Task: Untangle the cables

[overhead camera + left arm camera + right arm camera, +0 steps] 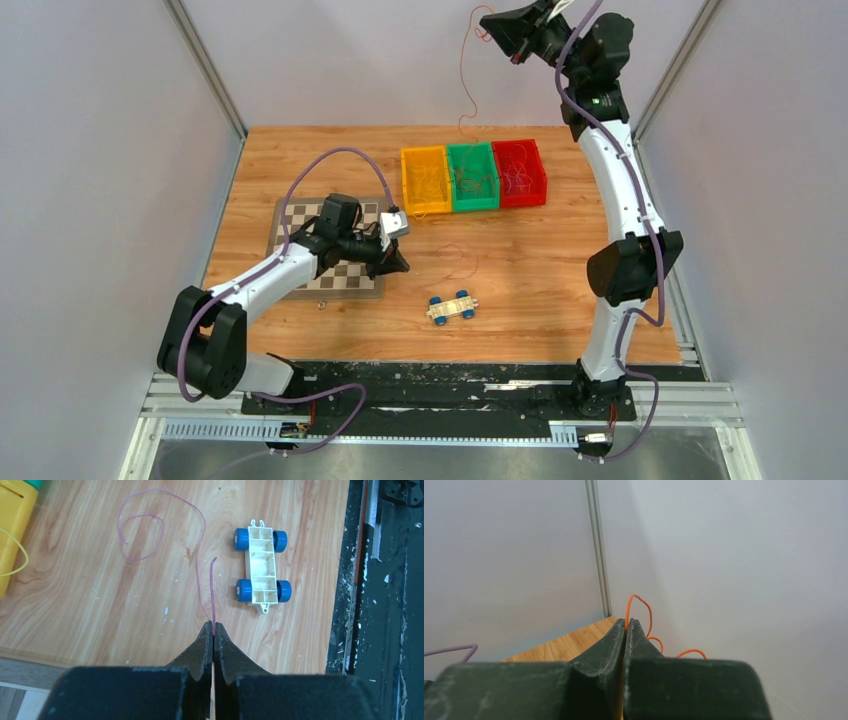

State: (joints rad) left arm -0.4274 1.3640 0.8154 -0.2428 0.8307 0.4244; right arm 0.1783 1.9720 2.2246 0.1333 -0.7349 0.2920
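Note:
My left gripper (213,624) is shut on a thin red cable (159,491) that curls in loops on the wooden table; in the top view the gripper (402,264) sits low beside the checkerboard, the cable (462,262) just to its right. My right gripper (627,621) is shut on an orange cable (638,598) that loops past its tips. In the top view this gripper (492,22) is raised high at the back, and the orange cable (464,80) hangs down from it toward the bins. More thin cables lie in the yellow (425,182), green (472,178) and red (519,173) bins.
A white toy car chassis with blue wheels (452,307) lies upside down near the table's front, also in the left wrist view (261,564). A checkerboard (296,222) lies under the left arm. Grey walls enclose the table on three sides.

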